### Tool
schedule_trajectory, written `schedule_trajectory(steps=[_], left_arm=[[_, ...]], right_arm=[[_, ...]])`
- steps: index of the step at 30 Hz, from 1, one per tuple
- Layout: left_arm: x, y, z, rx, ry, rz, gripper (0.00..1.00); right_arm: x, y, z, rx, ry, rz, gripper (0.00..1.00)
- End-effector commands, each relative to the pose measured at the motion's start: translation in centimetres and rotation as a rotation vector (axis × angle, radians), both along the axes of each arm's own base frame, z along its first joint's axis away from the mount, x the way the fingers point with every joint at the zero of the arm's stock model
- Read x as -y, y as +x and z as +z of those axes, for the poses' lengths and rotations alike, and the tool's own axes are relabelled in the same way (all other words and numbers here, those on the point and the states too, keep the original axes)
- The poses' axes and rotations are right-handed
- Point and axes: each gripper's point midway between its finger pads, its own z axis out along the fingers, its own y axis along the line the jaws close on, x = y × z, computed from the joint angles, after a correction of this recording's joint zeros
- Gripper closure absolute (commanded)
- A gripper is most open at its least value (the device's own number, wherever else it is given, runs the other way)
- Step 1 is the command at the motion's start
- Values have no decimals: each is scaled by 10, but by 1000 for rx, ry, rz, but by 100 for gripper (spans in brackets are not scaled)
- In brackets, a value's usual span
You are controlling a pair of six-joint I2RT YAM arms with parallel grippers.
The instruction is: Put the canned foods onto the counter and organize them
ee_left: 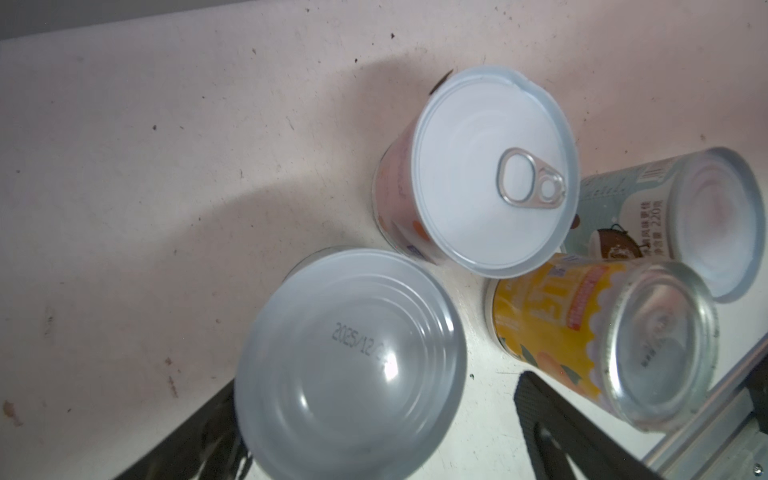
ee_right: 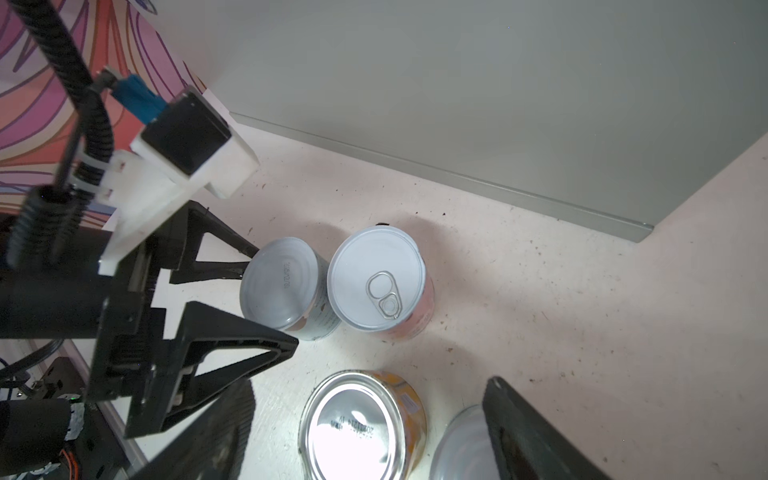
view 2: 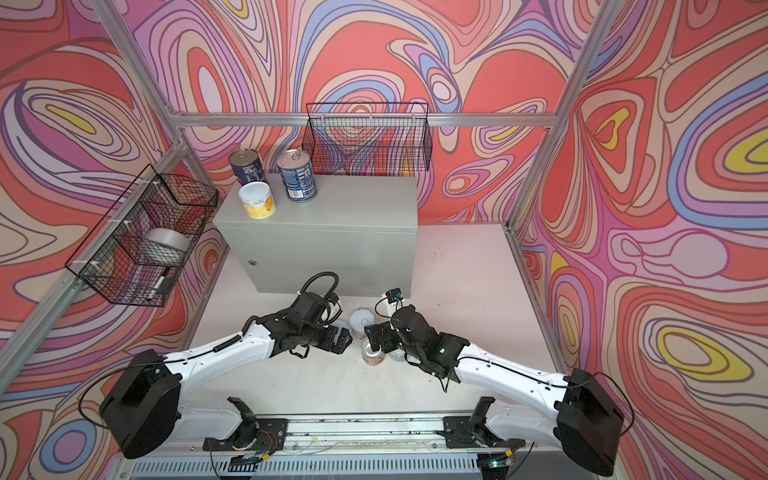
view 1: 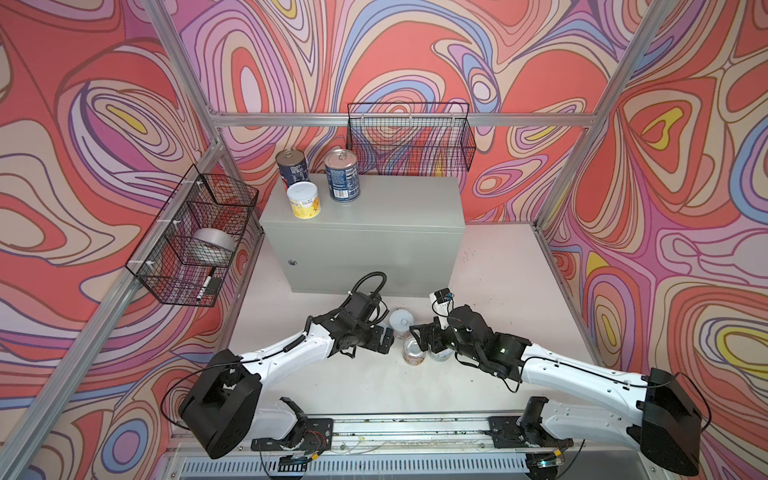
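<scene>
Picking is the step in hand. On the table [view 1: 498, 291], the left gripper [ee_right: 274, 296] has its fingers apart around a ribbed-top tin [ee_left: 349, 365] (not yet clamped, I think). The right gripper [ee_right: 370, 388], fingers apart too, hangs over the yellow tin [ee_left: 552, 316] at its 4 o'clock. Next: close squarely, then lift to the grey cabinet [view 1: 374, 208] at 12 o'clock, beside three tins [view 1: 304, 201] at its 10 o'clock corner.

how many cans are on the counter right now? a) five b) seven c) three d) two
c: a blue can, a second blue can and a yellow can stand on the counter in both top views; the other cans are down on the table.
</scene>
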Motion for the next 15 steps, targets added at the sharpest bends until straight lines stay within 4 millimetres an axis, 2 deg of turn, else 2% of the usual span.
schedule_trajectory(steps=[1, 2, 7, 8, 15], left_arm=[[8, 9, 4, 21, 6, -20, 21], [7, 11, 4, 24, 14, -18, 28], [1, 20, 5, 53, 55, 19, 22], [1, 21, 4, 50, 65, 18, 18], [2, 29, -9, 30, 124, 4, 13]], right_arm=[[7, -2, 1, 13, -13, -4, 11], [5, -3, 2, 10, -7, 7, 11], [6, -3, -5, -6, -29, 1, 11], [7, -3, -7, -9, -34, 0, 11], [10, -3, -5, -3, -29, -11, 11]])
